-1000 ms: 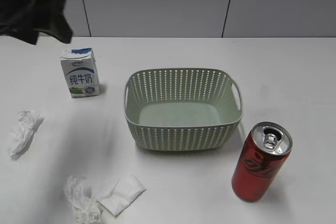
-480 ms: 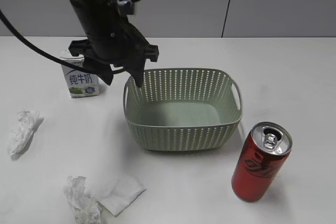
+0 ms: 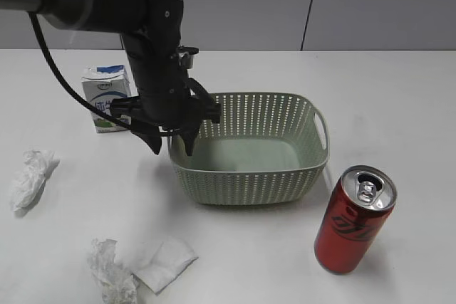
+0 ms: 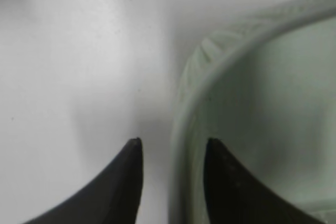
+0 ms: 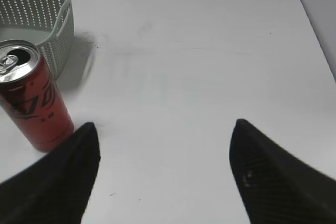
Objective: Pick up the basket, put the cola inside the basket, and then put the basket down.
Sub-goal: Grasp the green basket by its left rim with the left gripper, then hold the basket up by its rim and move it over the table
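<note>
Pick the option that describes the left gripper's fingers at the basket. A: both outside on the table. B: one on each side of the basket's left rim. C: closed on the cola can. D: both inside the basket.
B: the left wrist view shows the left gripper open with the basket rim running up between its fingers, one outside and one inside.

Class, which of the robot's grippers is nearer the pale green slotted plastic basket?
Left. The left gripper straddles the pale green plastic basket at its wall; the right gripper is off beside the red can.
</note>
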Robot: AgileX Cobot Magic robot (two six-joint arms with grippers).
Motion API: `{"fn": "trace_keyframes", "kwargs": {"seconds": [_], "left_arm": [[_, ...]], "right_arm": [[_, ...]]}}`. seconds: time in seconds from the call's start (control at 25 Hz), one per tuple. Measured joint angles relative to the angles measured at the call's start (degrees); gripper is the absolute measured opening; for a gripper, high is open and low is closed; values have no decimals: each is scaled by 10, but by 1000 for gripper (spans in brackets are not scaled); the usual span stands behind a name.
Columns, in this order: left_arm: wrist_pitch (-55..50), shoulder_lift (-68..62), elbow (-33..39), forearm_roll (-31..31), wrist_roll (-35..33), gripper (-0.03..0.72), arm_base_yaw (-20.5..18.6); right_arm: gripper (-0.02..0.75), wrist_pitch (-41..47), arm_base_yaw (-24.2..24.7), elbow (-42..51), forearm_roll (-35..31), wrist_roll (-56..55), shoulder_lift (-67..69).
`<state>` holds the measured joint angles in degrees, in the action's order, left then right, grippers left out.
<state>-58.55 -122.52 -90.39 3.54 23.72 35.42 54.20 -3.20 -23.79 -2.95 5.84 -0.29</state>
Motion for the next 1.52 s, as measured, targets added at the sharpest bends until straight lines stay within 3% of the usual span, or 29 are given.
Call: {"fn": "trace_keyframes", "kwargs": {"seconds": [0.12,0.24,0.56,0.72,0.92,1.12,1.36,1.52], "left_arm": [[0,0,-2,2,7,83,0],[2,1,-4,10,24,6,0],[-28,57,-4,11,26,-3,-20],[-61,96,1,22,-21,-3,-47],[-19,159,99,51,-49,-3,-67],[38,214,205,72,-115,-3,-79],[64,215,212,85,-144,-3,-79],[82,215,212,94,-148,-3,-79]], "right_arm": [[585,0,0,0,0,1,0],[585,0,0,0,0,1,0],[585,0,0,0,0,1,0],[585,0,0,-2,-13,0,0],[585,0,0,-54,-76,0,47],[585,42,0,-136,-172,92,187],[580,105,0,-225,-228,183,403],[531,126,0,-270,-264,214,533]]}}
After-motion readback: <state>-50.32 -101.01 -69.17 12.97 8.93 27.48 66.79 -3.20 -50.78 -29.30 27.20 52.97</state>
